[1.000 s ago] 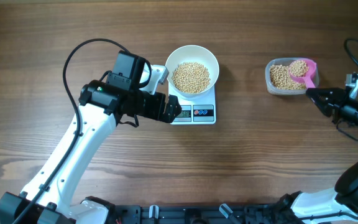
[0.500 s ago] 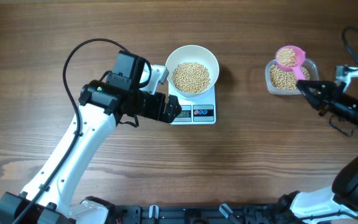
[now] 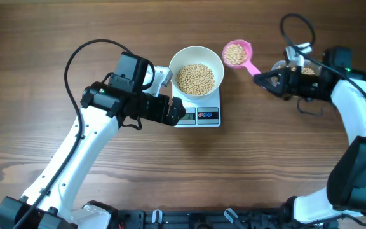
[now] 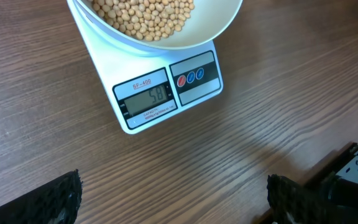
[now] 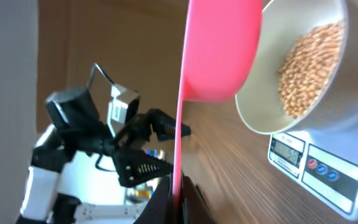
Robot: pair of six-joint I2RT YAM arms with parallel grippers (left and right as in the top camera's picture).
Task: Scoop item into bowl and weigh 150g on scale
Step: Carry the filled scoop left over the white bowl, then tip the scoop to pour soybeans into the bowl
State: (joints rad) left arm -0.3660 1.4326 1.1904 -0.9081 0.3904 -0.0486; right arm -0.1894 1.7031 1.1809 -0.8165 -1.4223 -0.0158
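**Loaded scoop held just right of the scale**

The white scale (image 3: 197,117) sits on the wooden desk (image 3: 265,159). The white bowl (image 3: 182,57) stands on the scale's platform, partly filled with a heap of soybeans (image 3: 196,79). In the left wrist view the scale's grey display shows digits, but they are too unclear to read with confidence.

The right tool (image 3: 263,79) is closed tight on the handle of a pink scoop (image 3: 251,67). The scoop's cup holds a small load of the same beans and sits roughly level. It is just off the scale's far right corner, close beside the bowl's rim and not over the bowl. The right wrist view shows the cup's underside close beside the bowl's rim.

The left tool (image 3: 175,114) is spread wide and grips nothing. It is at the scale's near left corner, and its wrist camera looks down on the display and button panel.
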